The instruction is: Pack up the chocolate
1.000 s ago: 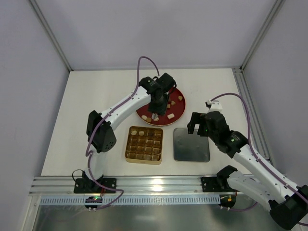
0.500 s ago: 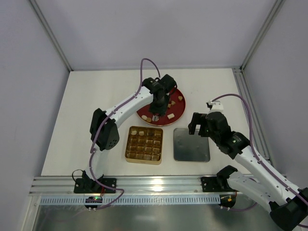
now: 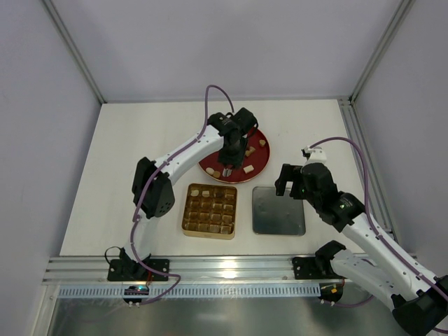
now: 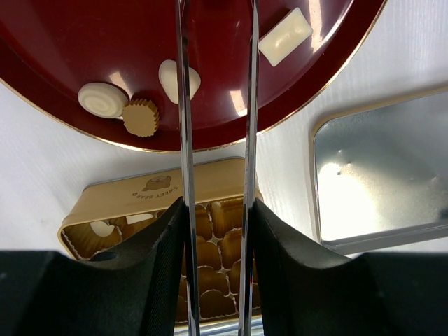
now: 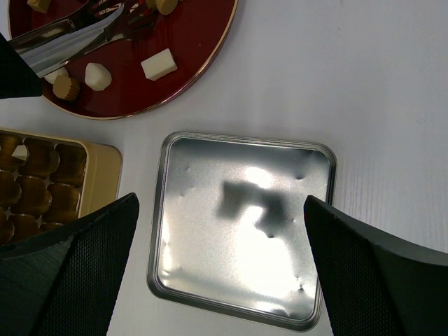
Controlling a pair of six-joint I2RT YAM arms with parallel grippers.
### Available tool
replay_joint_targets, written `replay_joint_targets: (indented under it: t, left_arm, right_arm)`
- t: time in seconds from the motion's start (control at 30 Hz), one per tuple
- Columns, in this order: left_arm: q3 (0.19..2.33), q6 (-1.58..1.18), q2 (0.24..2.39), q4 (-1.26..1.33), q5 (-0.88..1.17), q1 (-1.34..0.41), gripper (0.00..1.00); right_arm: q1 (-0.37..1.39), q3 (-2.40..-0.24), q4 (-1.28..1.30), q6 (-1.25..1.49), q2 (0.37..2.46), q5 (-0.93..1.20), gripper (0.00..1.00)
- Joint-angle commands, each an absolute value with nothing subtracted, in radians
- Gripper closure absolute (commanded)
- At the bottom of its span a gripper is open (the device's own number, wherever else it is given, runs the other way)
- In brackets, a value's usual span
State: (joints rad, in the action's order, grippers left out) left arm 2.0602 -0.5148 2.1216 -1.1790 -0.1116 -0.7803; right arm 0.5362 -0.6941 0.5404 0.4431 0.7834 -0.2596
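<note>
Chocolate pieces lie on the round red plate: a white swirl, a tan fluted cup, a white lump and a white block. My left gripper hovers over the plate's near side. It is shut on metal tongs, whose blades stand apart with nothing showing between them; their tips are out of the wrist view. The gold gridded box holds a few pieces along its far and left cells. My right gripper is wide open and empty above the silver lid.
A square silver lid lies right of the gold box, under my right gripper. The gold box lies just in front of the plate. Grey walls and frame rails surround the white table.
The left arm's elbow has swung slightly right and the tongs have shifted a little over the plate. The right arm has drifted slightly right. Nothing was picked up or dropped.
</note>
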Motion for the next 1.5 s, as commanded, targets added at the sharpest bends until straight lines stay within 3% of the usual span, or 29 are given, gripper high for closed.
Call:
replay_joint_targets:
  t: [0.0,1.47]
  left_arm:
    - [2.098,-0.502,2.100,-1.176,-0.107,-0.778,0.60]
    - [2.095,-0.495,1.996,-1.227,-0.150,-0.776,0.70]
  right_arm:
    - [0.532,-0.723,0.522,0.431,0.778,-0.256,0.00]
    - [0.532,-0.716,0.485,0.443,0.816,-0.236,0.00]
